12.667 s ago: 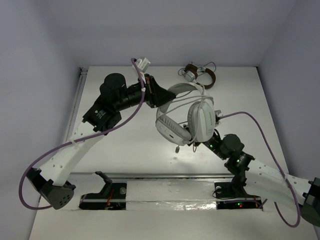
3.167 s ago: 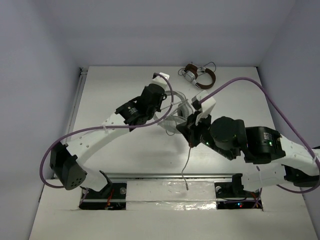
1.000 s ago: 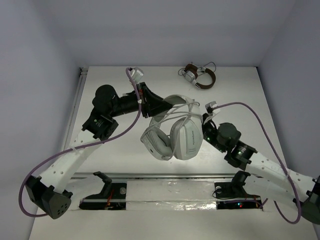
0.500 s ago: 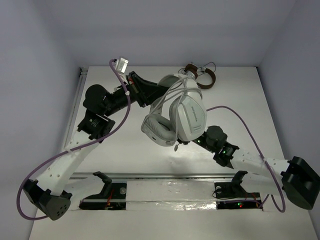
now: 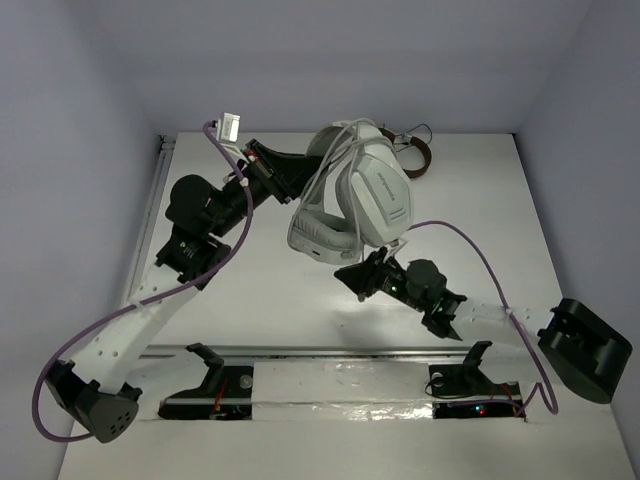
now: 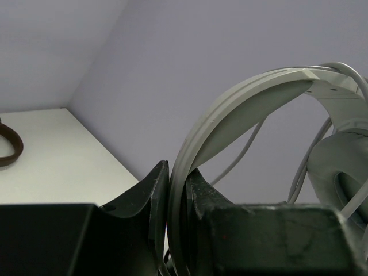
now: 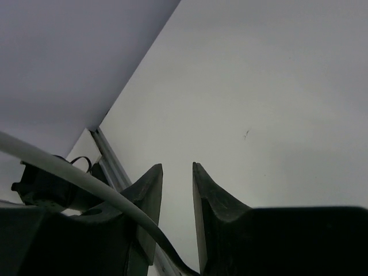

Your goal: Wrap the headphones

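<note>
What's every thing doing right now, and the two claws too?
headphones: held up off the table, hanging by the headband.
cable: looped over the headband.
left gripper: shut on the headband.
right gripper: slightly open, empty.
brown headphones: lying at the table's far edge.

**Room and furniture**

Table (image 5: 480, 190): white, matt, flat top, with faint soft shadows lying on it.
Rail (image 5: 150, 215): thin metal strip along the table's left edge.
Back wall (image 5: 330, 60), left wall (image 5: 60, 200), right wall (image 5: 600, 150): plain pale lilac-grey, closing the table in on three sides.
Near edge: a band of crinkled white tape (image 5: 340, 375).
Light: even and diffuse.
</note>
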`<state>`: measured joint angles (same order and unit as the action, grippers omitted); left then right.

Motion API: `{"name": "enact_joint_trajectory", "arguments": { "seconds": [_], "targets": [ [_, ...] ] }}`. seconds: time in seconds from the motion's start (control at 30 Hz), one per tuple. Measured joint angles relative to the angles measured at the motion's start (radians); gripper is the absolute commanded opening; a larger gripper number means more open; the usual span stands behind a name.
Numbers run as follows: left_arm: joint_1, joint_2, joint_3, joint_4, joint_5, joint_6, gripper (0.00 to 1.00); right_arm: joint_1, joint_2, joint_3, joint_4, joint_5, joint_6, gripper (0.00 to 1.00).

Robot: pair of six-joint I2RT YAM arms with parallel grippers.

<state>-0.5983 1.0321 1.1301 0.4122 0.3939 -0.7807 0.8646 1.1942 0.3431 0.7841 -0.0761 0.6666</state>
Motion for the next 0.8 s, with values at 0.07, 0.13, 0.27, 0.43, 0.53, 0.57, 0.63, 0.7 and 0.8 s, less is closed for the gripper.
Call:
{"name": "enact_joint_trajectory", "arguments": {
  "seconds": [0.07, 0.13, 0.27, 0.43, 0.53, 0.57, 0.63, 0.7, 0.8],
  "targets": [
    [-0.018, 0.0, -0.008, 0.01, -0.057, -0.003, 0.0, 0.025, 0.008, 0.0, 0.001, 0.019, 0.016, 0.32],
    [-0.038, 0.0, -0.019, 0.014, -0.117, -0.004, 0.0, 0.048, 0.014, 0.0, 0.0, 0.037, 0.027, 0.16],
    [-0.07, -0.001, -0.053, 0.019, -0.244, 0.005, 0.0, 0.1, 0.013, 0.0, -0.019, 0.093, 0.068, 0.0],
    [-0.141, -0.021, -0.12, 0.016, -0.521, 0.063, 0.0, 0.208, 0.005, 0.008, -0.105, 0.197, 0.124, 0.0],
    [-0.209, -0.038, -0.173, 0.027, -0.713, 0.124, 0.0, 0.316, 0.039, 0.066, -0.213, 0.268, 0.148, 0.0],
    [-0.229, -0.039, -0.185, 0.031, -0.769, 0.146, 0.0, 0.354, 0.06, 0.101, -0.248, 0.288, 0.151, 0.0],
    [-0.264, -0.033, -0.203, 0.034, -0.869, 0.196, 0.0, 0.424, 0.094, 0.172, -0.312, 0.32, 0.15, 0.0],
    [-0.282, -0.019, -0.213, 0.038, -0.958, 0.248, 0.0, 0.488, 0.111, 0.225, -0.351, 0.355, 0.143, 0.0],
    [-0.288, 0.014, -0.222, 0.047, -1.074, 0.315, 0.0, 0.587, 0.12, 0.293, -0.43, 0.412, 0.127, 0.0]
  ]
}}
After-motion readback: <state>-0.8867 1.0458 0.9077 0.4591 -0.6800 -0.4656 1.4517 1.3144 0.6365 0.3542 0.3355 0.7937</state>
